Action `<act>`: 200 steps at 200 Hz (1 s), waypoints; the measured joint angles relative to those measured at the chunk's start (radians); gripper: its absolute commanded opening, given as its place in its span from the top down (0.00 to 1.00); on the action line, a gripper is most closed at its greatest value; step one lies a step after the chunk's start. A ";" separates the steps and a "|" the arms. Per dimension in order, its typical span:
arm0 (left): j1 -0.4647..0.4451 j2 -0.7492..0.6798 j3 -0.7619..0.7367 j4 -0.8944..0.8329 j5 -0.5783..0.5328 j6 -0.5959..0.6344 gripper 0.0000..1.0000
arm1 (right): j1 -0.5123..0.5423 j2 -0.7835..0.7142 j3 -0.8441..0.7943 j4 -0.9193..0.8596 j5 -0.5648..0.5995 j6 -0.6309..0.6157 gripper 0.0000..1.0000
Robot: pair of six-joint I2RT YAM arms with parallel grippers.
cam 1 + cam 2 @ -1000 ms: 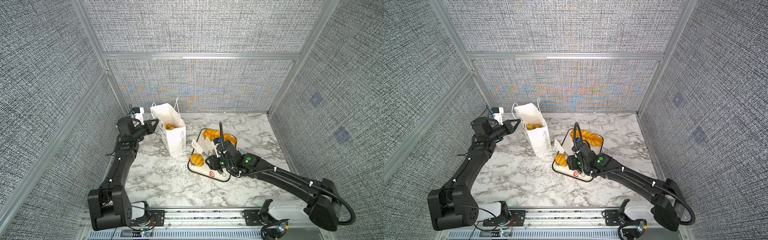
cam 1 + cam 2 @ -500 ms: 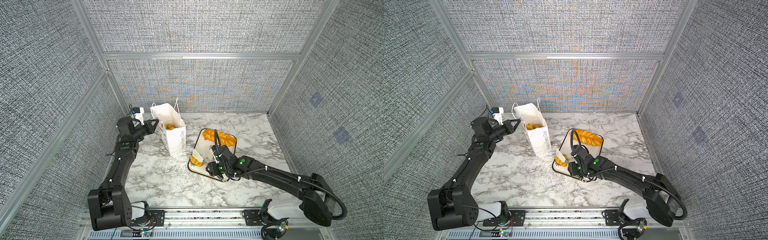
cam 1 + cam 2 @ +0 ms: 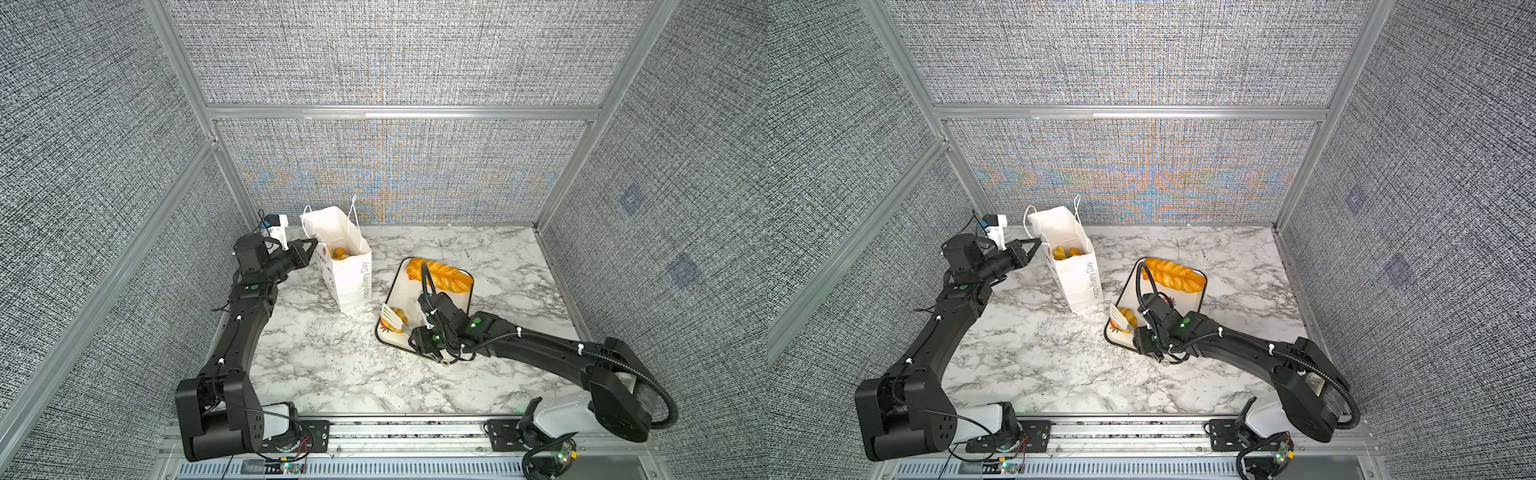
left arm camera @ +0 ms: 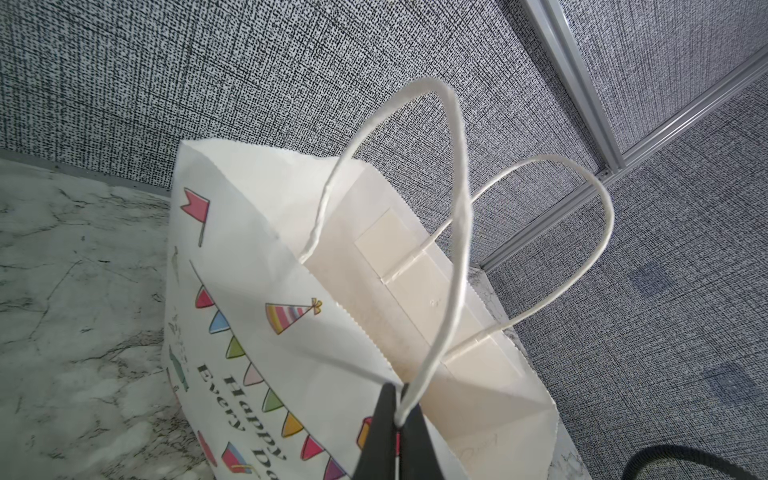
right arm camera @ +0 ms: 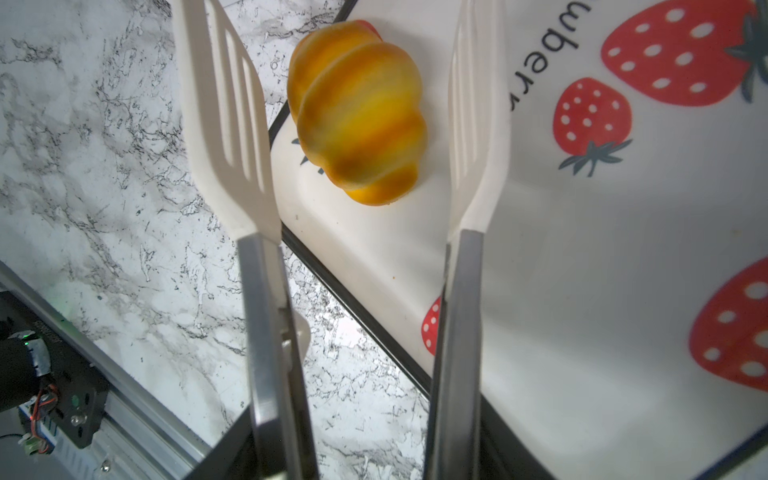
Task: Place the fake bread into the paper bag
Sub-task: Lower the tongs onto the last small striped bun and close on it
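Left wrist view shows the left claw (image 4: 397,415) pinched together on a cord handle (image 4: 455,199) just where it meets the rim of the paper bag (image 4: 266,332), apparently to steady the tall, light bag and hold its mouth spread for loading. In both top views the bag stands near the rear left corner of the tabletop (image 3: 332,365), with several golden pastries (image 3: 338,252) inside. The right claw (image 3: 417,332) is clamped on the handles of the white slotted tongs (image 5: 232,124). Their blades stand apart on either side of a small croissant (image 5: 357,112), not touching it, at the front left corner of the strawberry-print tray (image 5: 561,257). That straddle looks like the set-up for a squeeze. A long braided loaf (image 3: 440,276) lies along the tray's rear edge.
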 measured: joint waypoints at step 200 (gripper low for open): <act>0.000 0.005 0.000 0.000 0.000 0.000 0.99 | 0.000 0.068 0.000 0.017 -0.021 -0.023 0.47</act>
